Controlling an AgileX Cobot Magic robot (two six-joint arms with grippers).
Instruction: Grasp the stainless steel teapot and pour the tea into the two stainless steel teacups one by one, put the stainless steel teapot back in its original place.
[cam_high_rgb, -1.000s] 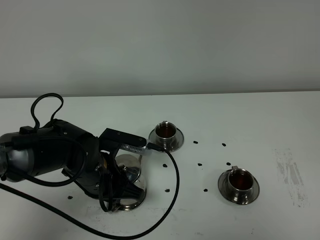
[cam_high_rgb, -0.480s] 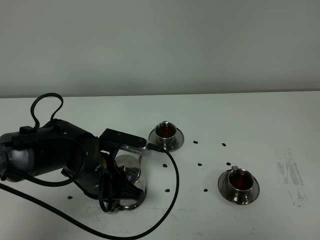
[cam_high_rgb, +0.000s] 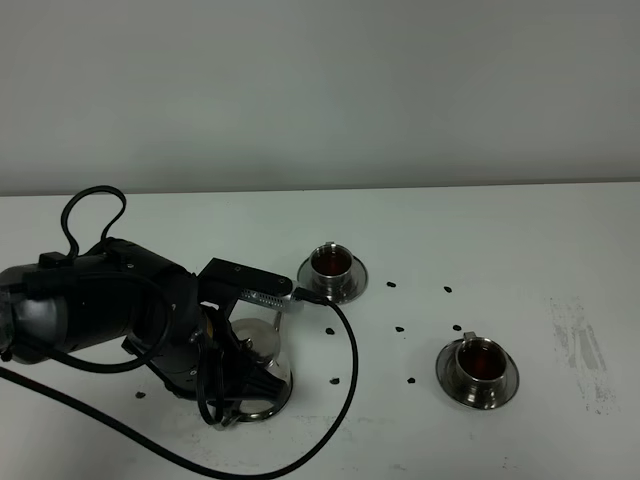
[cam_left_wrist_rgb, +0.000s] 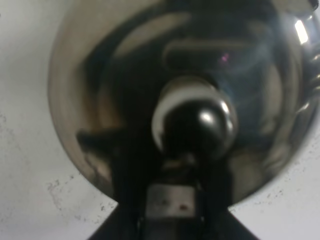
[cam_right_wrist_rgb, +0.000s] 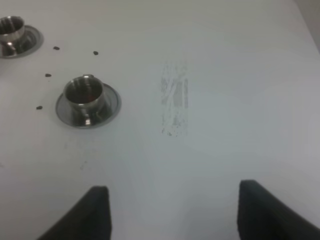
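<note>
Teapot (cam_left_wrist_rgb: 190, 100), mirror-polished, squat, domed knobbed lid

black left arm (cam_high_rgb: 95, 310), cabled and bulky

rounded matte-black housing, glossy black cable (cam_high_rgb: 340, 400) looping above and trailing below, flat black bracket with a ribbed silver camera; two dark, blunt right gripper fingers (cam_right_wrist_rgb: 97, 210) at the frame edge, set wide apart.

The bulky black left arm (cam_high_rgb: 110, 310) hides most of the squat mirror-polished steel teapot (cam_high_rgb: 262, 365); the left gripper's jaws can't be seen. The left wrist view is blurred.
</note>
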